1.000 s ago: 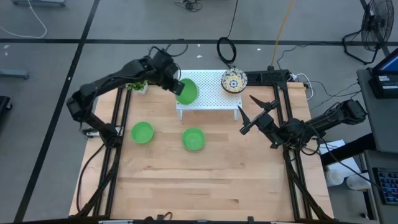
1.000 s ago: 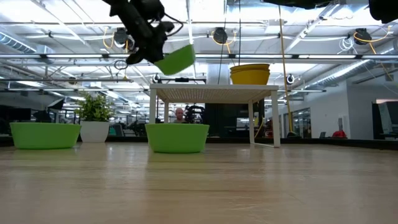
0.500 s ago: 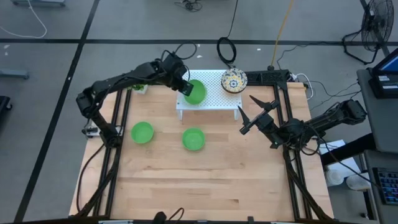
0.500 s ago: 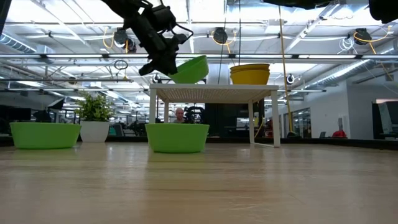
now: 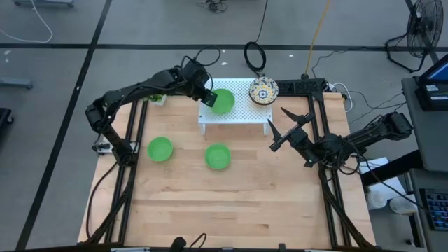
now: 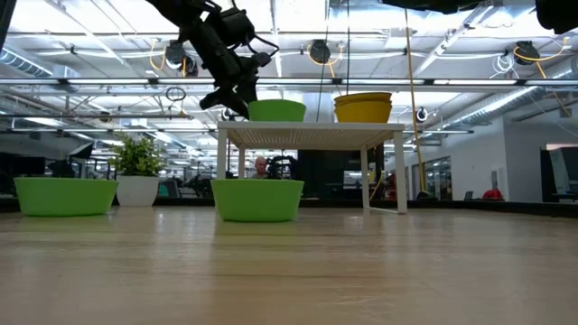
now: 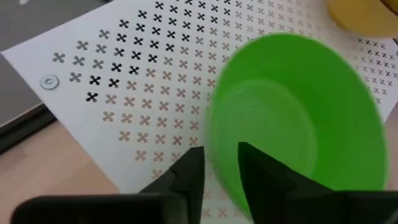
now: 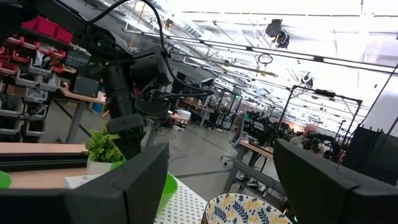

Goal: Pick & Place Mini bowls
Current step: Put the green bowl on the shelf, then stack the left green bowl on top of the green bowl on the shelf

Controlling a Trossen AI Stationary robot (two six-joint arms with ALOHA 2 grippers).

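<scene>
Bowls are what you are moving, and right now you are putting a green bowl (image 5: 223,101) on the white rack (image 5: 241,112) at the far side of the table (image 5: 231,203). In the low view, its bottom is sitting flat on the rack top. The left gripper (image 5: 208,97) has opened around the bowl's left rim, with one finger inside and one outside, as the left wrist view is showing. The fingers are a little apart around the thin wall.

A stack of yellow bowls (image 5: 264,90) with blue flowers inside is sitting on the right end of the rack, near the green one but not touching it. Two more green bowls are waiting on the table nearer to you, one on the left (image 5: 160,148) and one in the middle (image 5: 218,156).

The right gripper (image 5: 285,127) is waiting with its fingers wide apart and holding nothing, just right of the rack.

I think the placing is nearly done. Next you are going to need to lift the left gripper straight up so the bowl is not tipping, then go for the left bowl on the table.
</scene>
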